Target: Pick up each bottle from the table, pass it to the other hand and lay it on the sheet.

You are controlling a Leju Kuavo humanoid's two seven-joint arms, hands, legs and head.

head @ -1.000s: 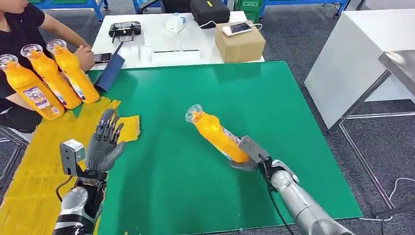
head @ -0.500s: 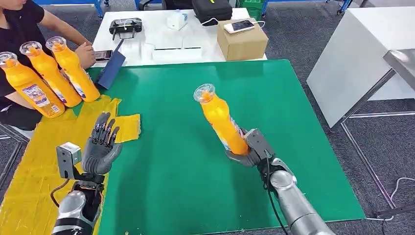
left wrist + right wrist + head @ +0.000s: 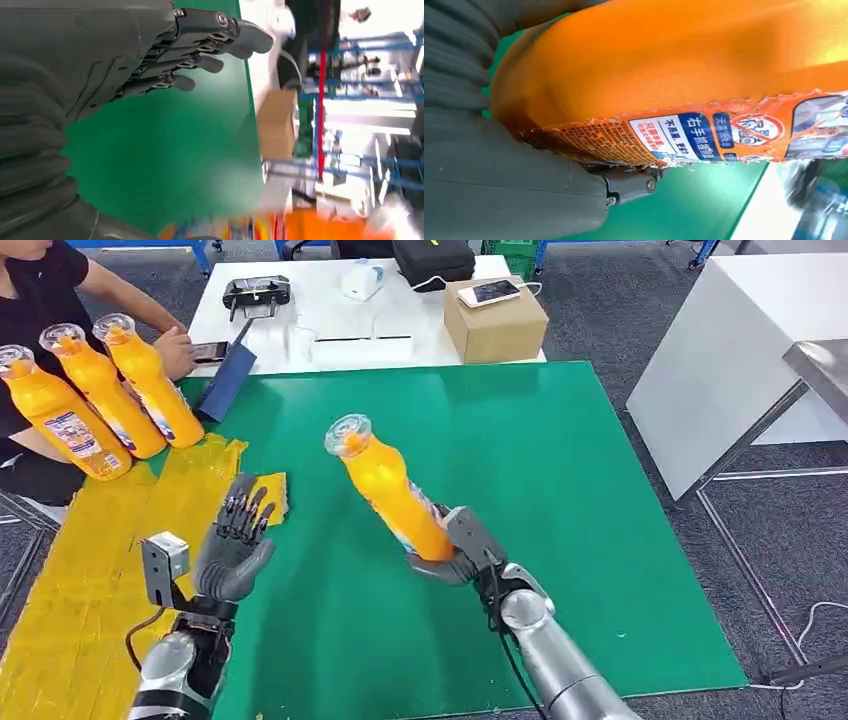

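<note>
Now that your right robot hand [image 3: 452, 558], clamped on the bottle [image 3: 388, 490], has carried it left above the green surface [image 3: 560, 470], your left robot hand [image 3: 235, 545] waits spread: handover comes next.

Orange plastic bottle with torn label [image 3: 684, 75] overruns the right wrist picture at 12 and 3 o'clock; cap and neck out of frame. Its base hidden inside the grey right hand [image 3: 455, 550] in the head view; label print too small to read there.

Left wrist view: orange-and-white smear [image 3: 320, 225] at 5 o'clock, too blurred to identify. Blue racking [image 3: 365, 100] at 3 o'clock also soft.

Head view: three orange bottles standing at 10 o'clock [image 3: 90, 400], the outermost one's cap clipped by the left edge. Person in a black top [image 3: 40, 290] cut off at 11 o'clock. Yellow sheet [image 3: 70, 580] runs off the edge at 7 o'clock.
</note>
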